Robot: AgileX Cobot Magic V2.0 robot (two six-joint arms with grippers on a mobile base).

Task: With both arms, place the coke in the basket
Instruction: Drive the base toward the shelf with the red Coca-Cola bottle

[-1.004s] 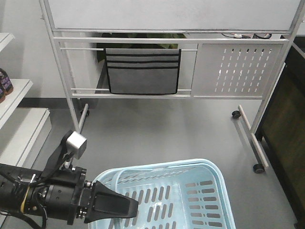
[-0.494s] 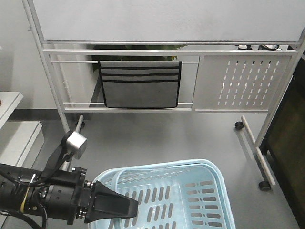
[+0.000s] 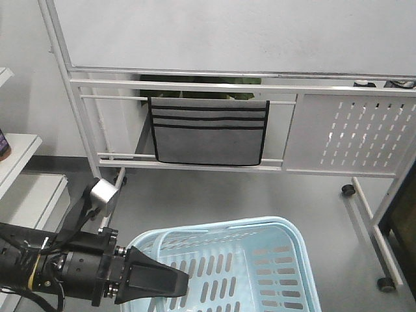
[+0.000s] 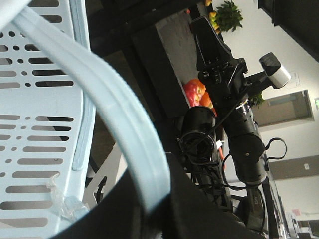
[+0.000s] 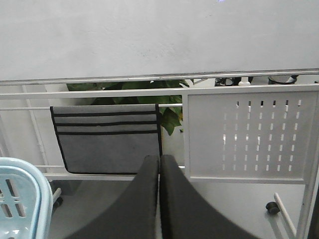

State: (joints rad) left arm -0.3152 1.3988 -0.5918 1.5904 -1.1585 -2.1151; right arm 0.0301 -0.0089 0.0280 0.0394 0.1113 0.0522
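The left tool is clamped on the swing handle of the basket and holds it above the grey floor. In the left wrist view the pale blue bar sits pinched between its fingers. The right tool has its fingers pressed together, gripping nothing. The coke is in none of the views — no red bottle shows in the visible part of the basket, and the reddish shapes in the left wrist view are too unclear to name. No desk is in sight.

I judge this the carry-and-search step, with the bottle not yet picked. The next move calls for bringing the coke into sight, then opening the right tool and closing it round the bottle, with the left holding the basket level.

Counted: one basket, two tools, no coke, one white wheeled rack with one grey fabric pocket, and one dark bottle on the shelf at the left — not the one wanted.
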